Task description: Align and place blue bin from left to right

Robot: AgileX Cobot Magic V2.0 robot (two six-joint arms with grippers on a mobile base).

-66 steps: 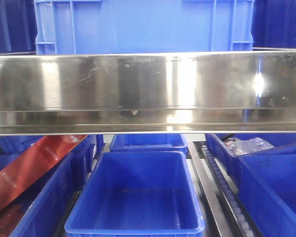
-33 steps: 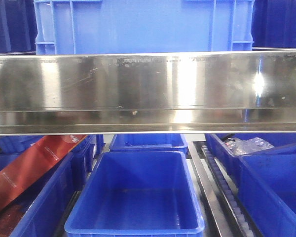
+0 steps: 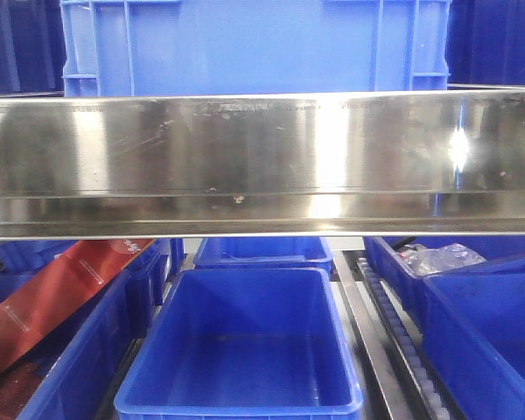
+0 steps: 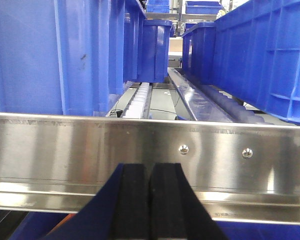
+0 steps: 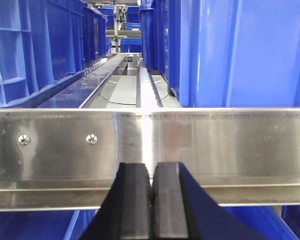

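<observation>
Because it sits on the upper shelf behind a steel rail (image 3: 262, 157), the blue bin (image 3: 254, 44) is seen from the front boxed in by darker bins.

From the left wrist, the left claw (image 4: 150, 200) is pressed closed, empty, below the rail; the bin's wall (image 4: 50, 55) borders an open roller lane (image 4: 140, 100).

From the right wrist, the right claw (image 5: 150, 202) is likewise closed on nothing, with the bin's other wall (image 5: 240, 50) just beside the rollers (image 5: 147, 87).

I'm seeing a shiny steel rail (image 3: 262, 162) running across the front view. Below it an empty deep-blue bin (image 3: 241, 346) is sitting, a red packet (image 3: 48, 302) is leaning at its left, and clear plastic wrap (image 3: 442, 258) is lying in a bin at right.
</observation>
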